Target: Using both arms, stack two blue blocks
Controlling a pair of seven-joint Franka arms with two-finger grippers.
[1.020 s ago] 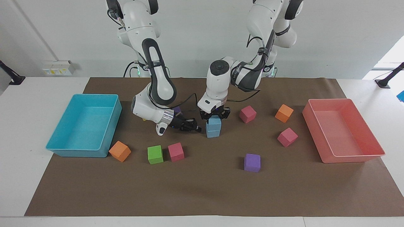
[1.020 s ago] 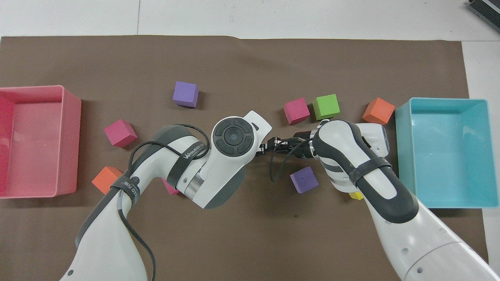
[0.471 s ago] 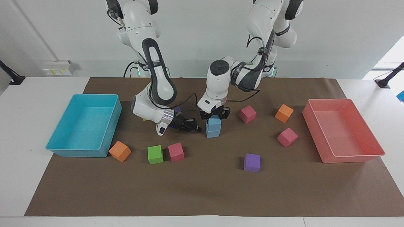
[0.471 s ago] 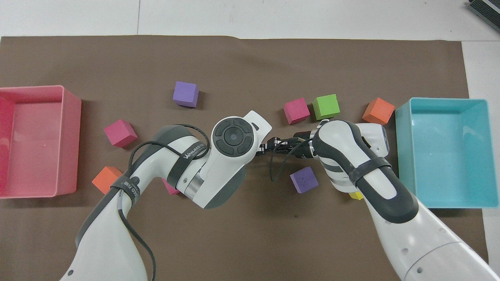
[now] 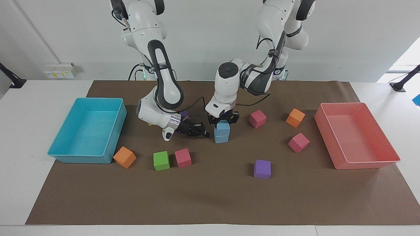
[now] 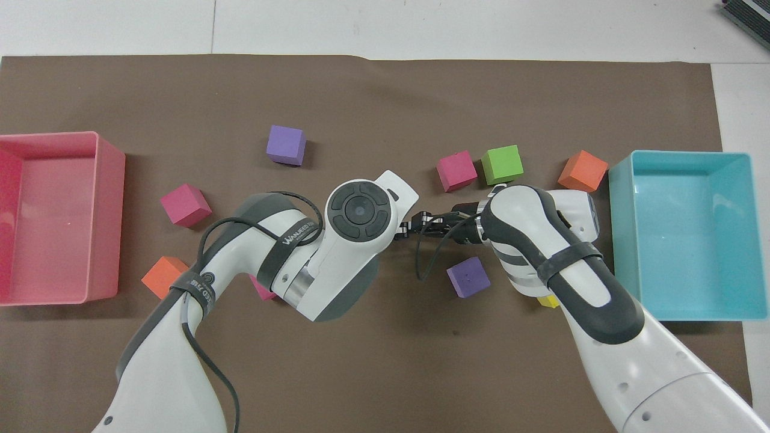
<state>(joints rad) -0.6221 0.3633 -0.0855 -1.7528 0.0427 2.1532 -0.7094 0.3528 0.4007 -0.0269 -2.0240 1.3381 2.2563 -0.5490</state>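
Note:
The two blue blocks stand stacked in the middle of the mat, the upper block (image 5: 223, 127) on the lower block (image 5: 221, 137). My left gripper (image 5: 223, 119) points down and straddles the top of the upper block. My right gripper (image 5: 205, 133) lies low and sideways just beside the stack, toward the right arm's end, with nothing in it. In the overhead view the left arm's wrist (image 6: 360, 211) hides the stack, and the right gripper (image 6: 416, 228) shows next to it.
A turquoise tray (image 5: 82, 159) stands at the right arm's end and a pink tray (image 5: 364, 165) at the left arm's end. Loose cubes lie around: orange (image 5: 124, 157), green (image 5: 161, 160), pink (image 5: 182, 158), purple (image 5: 262, 169), pink (image 5: 299, 142), orange (image 5: 295, 117), pink (image 5: 257, 118), purple (image 6: 468, 276).
The right arm has stayed still beside the stack. The left gripper and the blue stack have not moved.

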